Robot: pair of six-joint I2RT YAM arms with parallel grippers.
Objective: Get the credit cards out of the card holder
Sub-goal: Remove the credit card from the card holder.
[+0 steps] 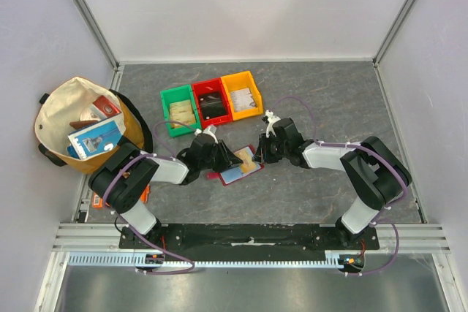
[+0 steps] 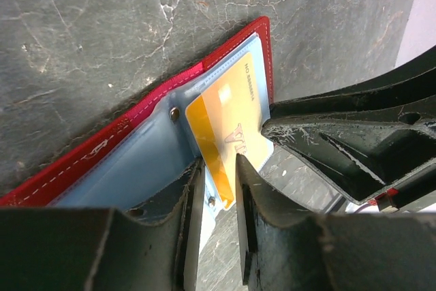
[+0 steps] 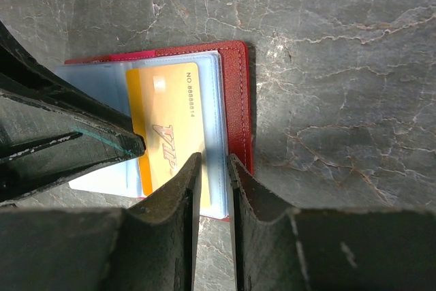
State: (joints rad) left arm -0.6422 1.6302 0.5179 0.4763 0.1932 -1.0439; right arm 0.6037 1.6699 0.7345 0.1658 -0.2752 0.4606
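The card holder [image 1: 232, 174] lies open on the table between my grippers, with a dark-red cover [image 2: 82, 161] [image 3: 236, 93] and pale blue sleeves. A yellow credit card [image 2: 231, 103] [image 3: 167, 110] marked VIP sits in the top sleeve. My left gripper [image 1: 231, 157] [image 2: 216, 165] is at the holder's left side. Its jaws stand a narrow gap apart, with the card's corner in the gap. My right gripper [image 1: 261, 153] [image 3: 212, 161] is at the holder's right side, its jaws also narrowly apart over the sleeve's edge. One left finger [image 3: 102, 131] and a right finger [image 2: 306, 131] rest their tips on the card.
A green bin [image 1: 179, 111], a red bin [image 1: 212, 100] and a yellow bin [image 1: 243, 95] stand in a row behind the holder, each with things inside. A cloth bag [image 1: 58, 118] full of items stands at the far left. An orange packet [image 1: 144, 193] lies by the left arm.
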